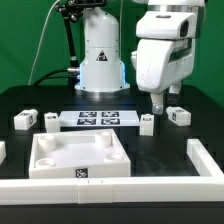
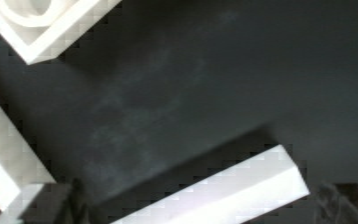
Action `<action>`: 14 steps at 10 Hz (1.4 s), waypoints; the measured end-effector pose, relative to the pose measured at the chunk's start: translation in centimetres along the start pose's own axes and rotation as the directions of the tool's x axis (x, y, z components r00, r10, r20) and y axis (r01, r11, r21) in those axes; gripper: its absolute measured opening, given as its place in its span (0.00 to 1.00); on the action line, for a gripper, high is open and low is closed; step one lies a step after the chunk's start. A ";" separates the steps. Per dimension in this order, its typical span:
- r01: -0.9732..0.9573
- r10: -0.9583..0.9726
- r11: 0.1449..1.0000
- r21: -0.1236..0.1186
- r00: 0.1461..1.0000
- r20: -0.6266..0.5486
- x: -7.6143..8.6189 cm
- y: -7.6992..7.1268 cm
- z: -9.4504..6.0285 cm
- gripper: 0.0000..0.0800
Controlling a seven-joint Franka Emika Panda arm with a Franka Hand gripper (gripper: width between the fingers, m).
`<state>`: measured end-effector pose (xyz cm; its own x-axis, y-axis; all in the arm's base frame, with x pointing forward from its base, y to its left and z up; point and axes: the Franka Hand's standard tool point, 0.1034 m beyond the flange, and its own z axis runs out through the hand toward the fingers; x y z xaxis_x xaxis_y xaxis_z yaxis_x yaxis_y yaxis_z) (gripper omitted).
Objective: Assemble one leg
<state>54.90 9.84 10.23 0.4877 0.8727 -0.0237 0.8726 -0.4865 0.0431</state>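
My gripper [image 1: 158, 102] hangs a little above the table at the exterior view's right, jaws apart and holding nothing. Two white legs lie just below it, one [image 1: 147, 122] toward the marker board and one [image 1: 178, 115] further right. Two more legs [image 1: 25, 120] [image 1: 52, 120] lie at the left. In the wrist view the gripper [image 2: 197, 208] is open, with dark fingers [image 2: 44, 203] at both sides. The end of a white rail [image 2: 247, 185] lies slantwise on the black table between them, touching neither.
The marker board [image 1: 97, 118] lies mid-table in front of the robot base [image 1: 100, 60]. The large square white recessed panel [image 1: 45, 160] sits front left; its corner shows in the wrist view [image 2: 51, 25]. A white rail [image 1: 207, 160] runs along the right and front.
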 end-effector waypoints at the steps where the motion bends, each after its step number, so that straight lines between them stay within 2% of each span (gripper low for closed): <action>1: 0.000 0.000 1.000 0.000 1.000 0.000 0.0 0.0 0.0 0.81; 4: -0.001 0.001 1.000 0.001 1.000 0.000 0.0 0.0 0.1 0.81; 5: 0.061 -0.061 0.998 -0.002 0.998 -0.003 -0.4 0.1 0.2 0.81; 6: 0.168 -0.168 0.986 -0.003 0.986 -0.007 -2.1 0.2 1.1 0.81; 7: 0.240 -0.240 0.971 0.007 0.971 -0.002 -3.8 0.4 1.7 0.81; 10: 0.413 -0.413 0.910 0.032 0.911 0.001 -7.7 2.1 3.0 0.81; 11: 0.415 -0.415 0.909 0.034 0.910 0.001 -8.5 2.6 3.1 0.81; 14: 0.404 -0.404 0.914 0.034 0.915 0.001 -8.5 2.5 3.1 0.81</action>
<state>53.03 1.05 7.46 0.0939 0.9948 -0.0399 0.9955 -0.0941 -0.0046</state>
